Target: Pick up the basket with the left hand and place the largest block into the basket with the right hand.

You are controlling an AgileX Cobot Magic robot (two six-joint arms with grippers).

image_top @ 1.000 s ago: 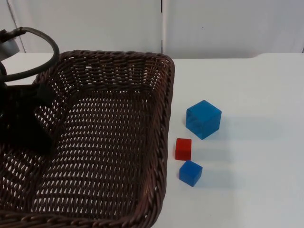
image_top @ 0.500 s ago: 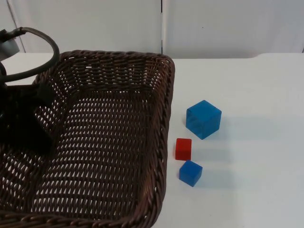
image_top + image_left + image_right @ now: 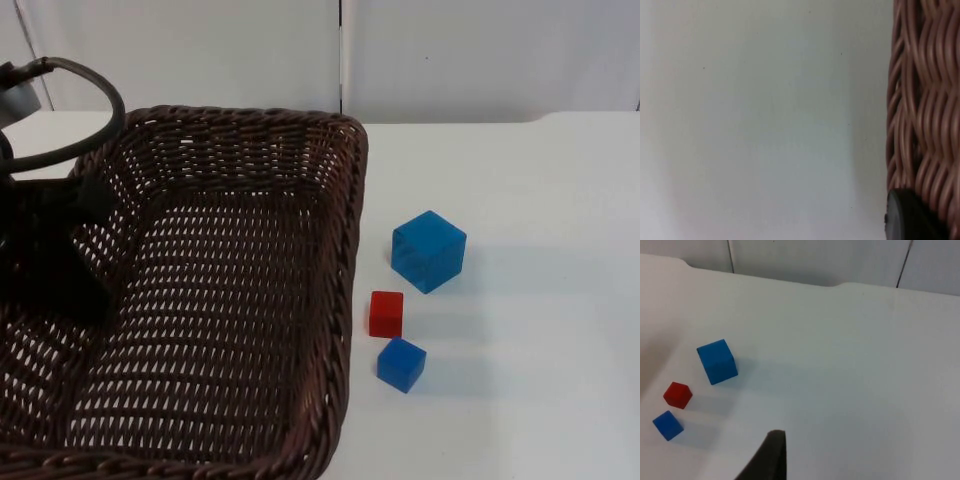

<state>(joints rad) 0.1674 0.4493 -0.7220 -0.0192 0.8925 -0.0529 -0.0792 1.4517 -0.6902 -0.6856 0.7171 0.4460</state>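
Note:
A dark brown wicker basket [image 3: 345, 260] takes up the left half of the top view. My left gripper [image 3: 58, 272] sits over its left rim, shut on the wall. In the left wrist view its fingertip [image 3: 907, 217] presses against the woven basket wall [image 3: 925, 100]. Three blocks lie on the table just right of the basket: the largest, a blue cube [image 3: 428, 250] [image 3: 717, 361], a small red block [image 3: 386, 313] [image 3: 678, 394] and a small blue block [image 3: 401, 364] [image 3: 667, 425]. My right gripper [image 3: 771, 460] hangs above the table, well off to the right of the blocks.
The white table [image 3: 540, 200] stretches to the right of the blocks and ends at the grey partition wall [image 3: 450, 60] behind. The red block lies close to the basket's right rim.
The basket has not moved in the left gripper's hold. The three blocks have not moved.

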